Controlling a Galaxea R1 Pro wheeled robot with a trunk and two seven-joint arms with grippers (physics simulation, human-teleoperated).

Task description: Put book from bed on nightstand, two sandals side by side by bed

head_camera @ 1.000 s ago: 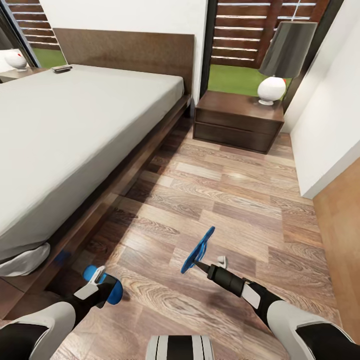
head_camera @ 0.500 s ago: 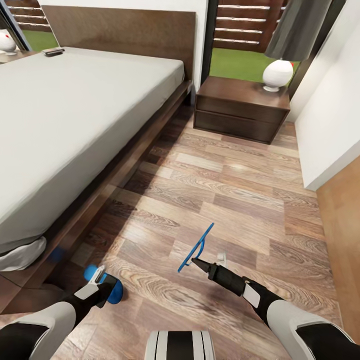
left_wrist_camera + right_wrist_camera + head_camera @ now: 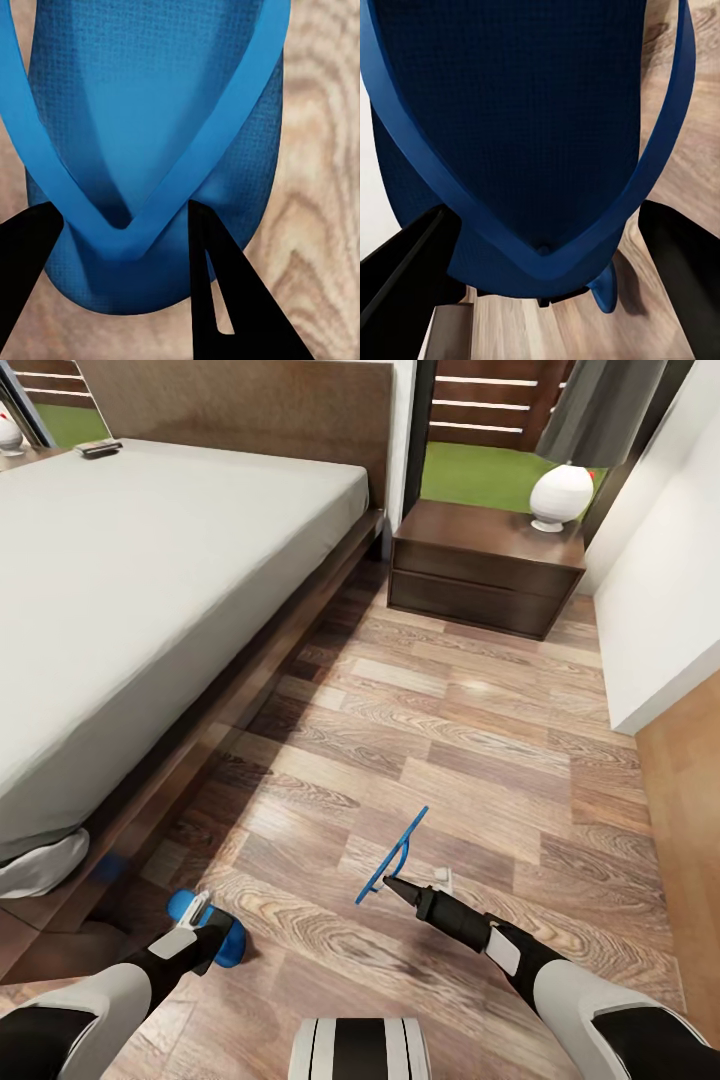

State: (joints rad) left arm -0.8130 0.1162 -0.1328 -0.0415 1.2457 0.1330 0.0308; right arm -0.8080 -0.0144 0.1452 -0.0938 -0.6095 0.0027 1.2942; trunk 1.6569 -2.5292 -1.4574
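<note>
One bright blue sandal (image 3: 393, 856) hangs edge-on above the plank floor, with my right gripper (image 3: 400, 882) shut on its toe end; up close the sandal (image 3: 517, 97) sits between the gripper's (image 3: 540, 255) dark fingers. My left gripper (image 3: 198, 932) is shut on the other sandal (image 3: 222, 945), low by the bed's foot corner; in the left wrist view the sandal's (image 3: 150, 112) strap lies between the gripper's (image 3: 124, 247) fingers. The bed (image 3: 150, 560) fills the left. A small dark flat book (image 3: 98, 448) lies at its far corner. A nightstand (image 3: 480, 565) stands at the back right.
A white-based lamp (image 3: 560, 495) with a grey shade stands on the nightstand. A white wall (image 3: 660, 590) closes the right side. Wood floor (image 3: 450, 740) runs between the bed and that wall. White bedding (image 3: 35, 865) bulges at the bed's near corner.
The head view has shifted, so bed and nightstand sit higher in the picture. My right gripper has turned its sandal from showing its face to edge-on. The left gripper keeps its sandal.
</note>
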